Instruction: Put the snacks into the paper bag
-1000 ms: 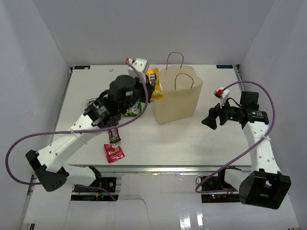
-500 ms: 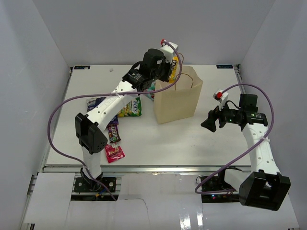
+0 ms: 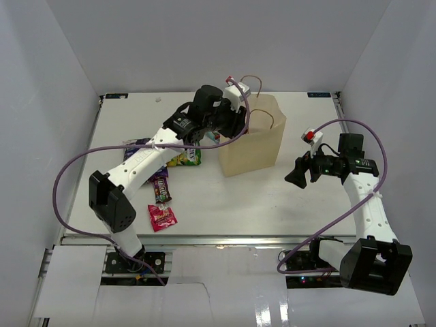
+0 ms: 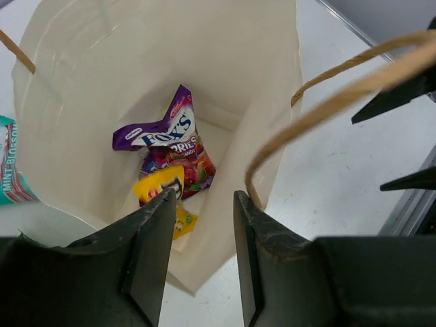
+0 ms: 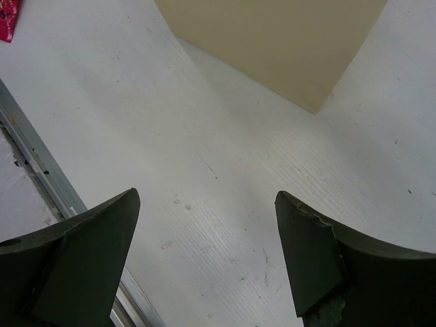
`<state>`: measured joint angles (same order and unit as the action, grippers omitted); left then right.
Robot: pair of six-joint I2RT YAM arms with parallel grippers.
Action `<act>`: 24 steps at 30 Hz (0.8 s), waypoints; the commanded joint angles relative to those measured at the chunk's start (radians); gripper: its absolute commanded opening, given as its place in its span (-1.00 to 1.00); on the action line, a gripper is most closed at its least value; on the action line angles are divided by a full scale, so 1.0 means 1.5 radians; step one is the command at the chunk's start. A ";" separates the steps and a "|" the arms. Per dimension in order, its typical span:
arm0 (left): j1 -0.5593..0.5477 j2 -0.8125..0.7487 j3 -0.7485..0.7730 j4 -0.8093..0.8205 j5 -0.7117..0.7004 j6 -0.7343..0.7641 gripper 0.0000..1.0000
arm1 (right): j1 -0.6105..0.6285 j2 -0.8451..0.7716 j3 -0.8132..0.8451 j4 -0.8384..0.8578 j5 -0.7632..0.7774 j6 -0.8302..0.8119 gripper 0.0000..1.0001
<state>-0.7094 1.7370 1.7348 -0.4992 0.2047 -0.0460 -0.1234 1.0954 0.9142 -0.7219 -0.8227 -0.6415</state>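
Observation:
The paper bag [image 3: 253,143] stands upright at the back middle of the table. My left gripper [image 3: 230,122] hovers over its left rim, open and empty. In the left wrist view the left gripper [image 4: 203,204] looks down into the paper bag [image 4: 225,54], where the purple bag [image 4: 160,131] and the yellow candy bag [image 4: 158,192] lie on the bottom. On the table left of the bag lie the green-yellow pack [image 3: 187,158], dark blue bag [image 3: 135,146], brown bar [image 3: 161,189] and pink-red packet [image 3: 162,217]. My right gripper [image 3: 298,174] is open and empty, to the right of the bag.
A teal packet [image 4: 9,170] lies just outside the bag's left wall. One bag handle [image 4: 354,73] arches close by my left fingers. In the right wrist view the right gripper [image 5: 204,225] hangs over bare table near the bag's corner [image 5: 272,41] and the table's front rail [image 5: 41,170].
My left arm swung from the snack pile up over the bag with the yellow candy bag. The yellow bag has left the jaws and lies inside. The right arm has barely moved.

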 commanded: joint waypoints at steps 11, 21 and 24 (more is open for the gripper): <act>0.114 -0.137 -0.093 0.069 -0.167 -0.315 0.28 | -0.003 0.015 -0.008 0.002 0.001 0.004 0.65; 0.266 0.002 -0.241 0.231 0.002 -0.654 0.50 | -0.003 0.044 -0.017 0.042 0.050 0.054 0.61; 0.268 0.087 -0.189 0.222 0.000 -0.669 0.50 | -0.003 0.047 -0.020 0.050 0.052 0.054 0.64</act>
<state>-0.3046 1.8084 1.3792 -0.2127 0.1463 -0.9443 -0.1234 1.1645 0.8856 -0.6891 -0.7528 -0.5774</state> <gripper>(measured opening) 0.747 0.819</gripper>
